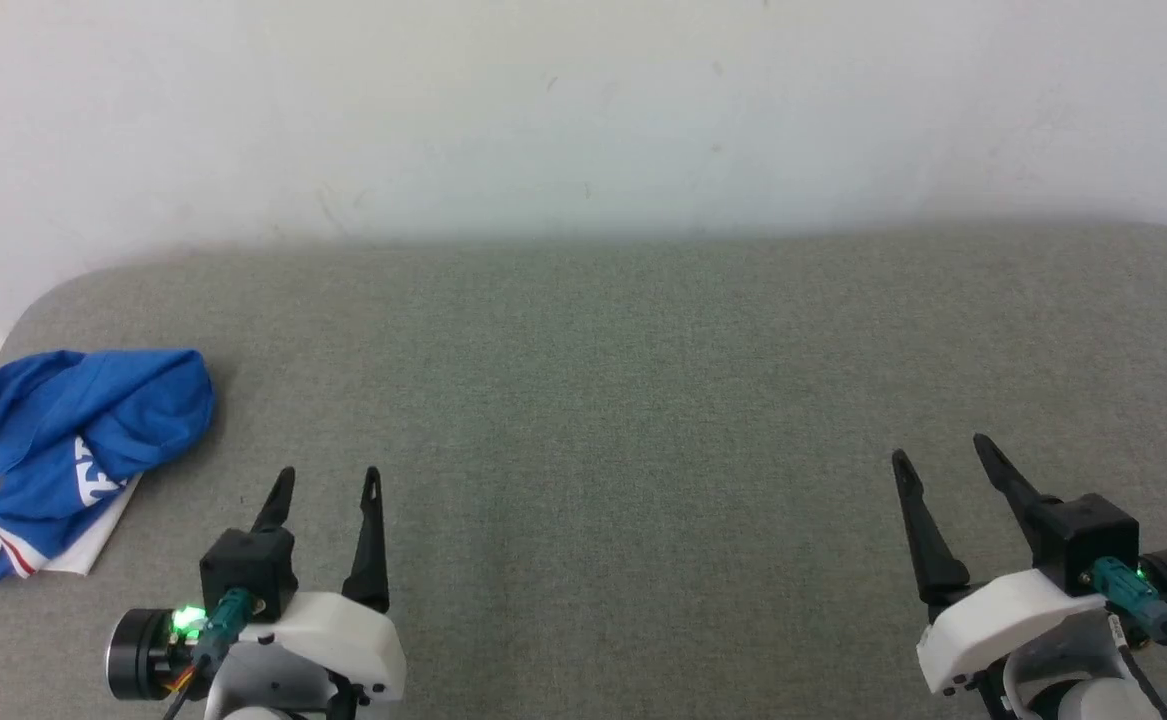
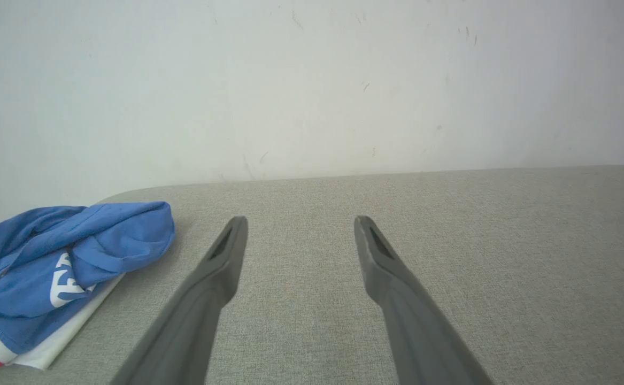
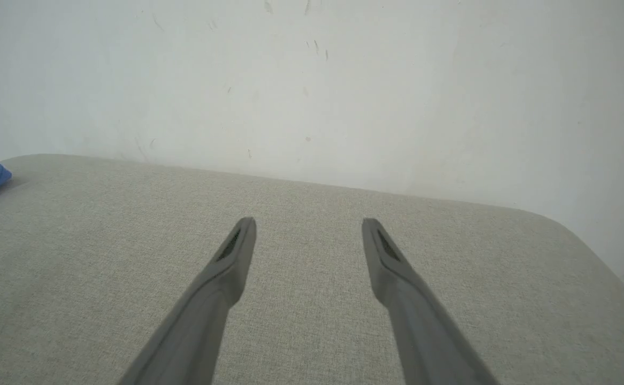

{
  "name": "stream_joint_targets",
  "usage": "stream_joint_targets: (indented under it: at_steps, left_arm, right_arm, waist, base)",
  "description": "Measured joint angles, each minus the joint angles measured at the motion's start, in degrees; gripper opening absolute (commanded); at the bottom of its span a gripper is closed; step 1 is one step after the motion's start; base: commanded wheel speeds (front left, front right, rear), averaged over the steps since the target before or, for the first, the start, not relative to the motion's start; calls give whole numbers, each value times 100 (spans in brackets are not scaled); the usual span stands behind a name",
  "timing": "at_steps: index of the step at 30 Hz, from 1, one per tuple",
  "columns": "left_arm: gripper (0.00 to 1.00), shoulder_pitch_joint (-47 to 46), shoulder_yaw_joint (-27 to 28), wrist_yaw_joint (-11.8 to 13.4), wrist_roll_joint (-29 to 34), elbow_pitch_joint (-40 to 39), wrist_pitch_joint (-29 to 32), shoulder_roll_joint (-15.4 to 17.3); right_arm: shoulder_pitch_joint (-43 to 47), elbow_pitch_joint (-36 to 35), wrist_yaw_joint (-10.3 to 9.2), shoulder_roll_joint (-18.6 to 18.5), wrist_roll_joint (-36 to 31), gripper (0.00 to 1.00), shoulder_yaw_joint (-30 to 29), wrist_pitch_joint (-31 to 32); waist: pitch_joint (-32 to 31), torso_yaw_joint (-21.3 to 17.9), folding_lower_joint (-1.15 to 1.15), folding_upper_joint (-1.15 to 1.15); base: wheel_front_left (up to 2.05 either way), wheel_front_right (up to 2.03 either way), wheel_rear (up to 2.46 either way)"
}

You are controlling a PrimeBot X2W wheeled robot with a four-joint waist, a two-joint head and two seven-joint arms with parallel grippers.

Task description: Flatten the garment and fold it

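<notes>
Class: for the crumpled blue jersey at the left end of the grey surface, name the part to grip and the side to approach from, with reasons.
Probably the white edge poking out under the bunched garment, on its near side. It lies flat on the surface, so fingers can pinch it cleanly. Come in from its right, where the open left gripper is nearest.

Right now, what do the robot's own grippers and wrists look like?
The left gripper and right gripper match: two long, dark fingers tapering to slotted tips, set on a black block and a white moulded wrist shell. Each carries a teal connector with a dark cable, a green light beside it, and a black cylindrical end cap.
</notes>
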Motion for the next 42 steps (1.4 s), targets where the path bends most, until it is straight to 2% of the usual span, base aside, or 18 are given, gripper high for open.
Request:
stream_joint_targets:
  at_steps: [13,42]
  left_arm:
    - [100,8,-9,24,-104,52,-151,0]
    - [100,147,4,73,-282,104,-483,0]
  right_arm:
    - [1,9,0,0,69,100,31,-154]
    - [4,71,0,1,242,100,79,-502]
  waist:
    - [-25,212,0,0]
    - [-93,1096,0,0]
  base:
    - [0,0,0]
    - [0,0,0]
